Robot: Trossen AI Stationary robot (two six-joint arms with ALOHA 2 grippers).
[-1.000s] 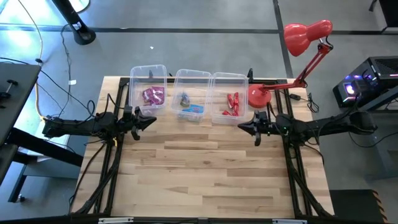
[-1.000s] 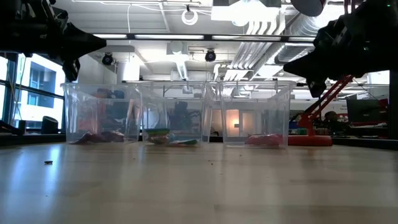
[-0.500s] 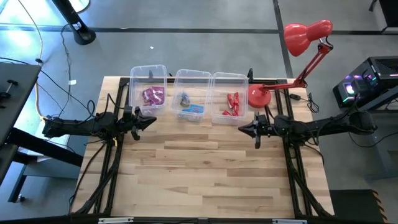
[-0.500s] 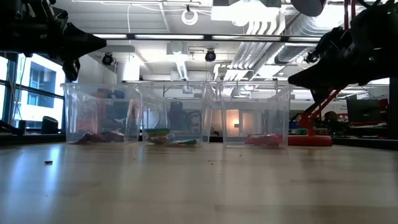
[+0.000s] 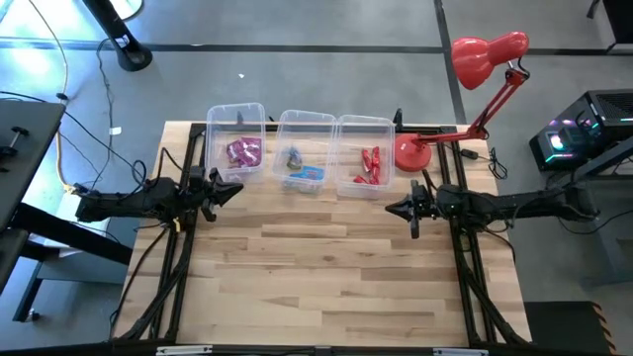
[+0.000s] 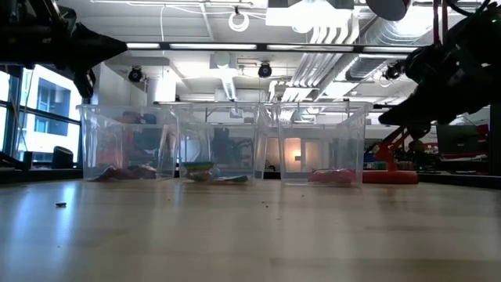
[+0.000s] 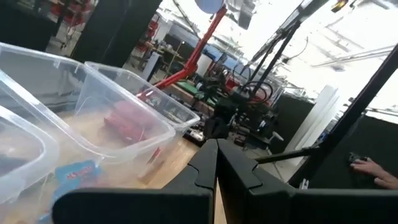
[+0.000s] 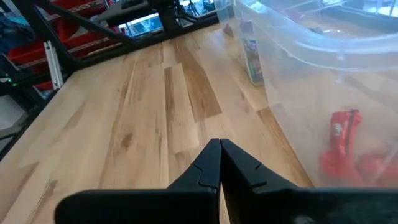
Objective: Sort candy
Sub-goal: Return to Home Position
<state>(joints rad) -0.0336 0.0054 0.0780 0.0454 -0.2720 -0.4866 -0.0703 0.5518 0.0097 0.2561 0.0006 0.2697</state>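
the purple-magenta packets [image 5: 243, 151] are seen lying in the left clear bin [image 5: 235, 107], towards the upper left of the wooden table [image 5: 316, 277] in the high view. the blue packets [image 5: 310, 174] are held in the middle bin [image 5: 305, 116], beside a small greyish item that cannot be made out. the red twisted sweets [image 5: 371, 165] are gathered in the right bin [image 5: 365, 120]. the three bins are set side by side in a row along the table's upper edge, close against one another.

the left gripper [image 5: 237, 187] is held left of the frame's centre, just below the left bin's lower edge, and is pointed towards the picture's right. in the left wrist view its two dark fingers are shown pressed together to a point. the right gripper [image 5: 389, 209] is held right of centre, just below the right bin's lower right corner, and is pointed towards the picture's left. its fingers are likewise shown closed against each other in the right wrist view. in the low view both grippers are seen raised off the tabletop, in the upper corners of the frame.

the red desk lamp [image 5: 490, 54] is placed at the upper right, with its round base [image 5: 408, 151] just beside the right bin. a small dark speck [image 6: 60, 204] is seen on the tabletop at the lower left of the low view.
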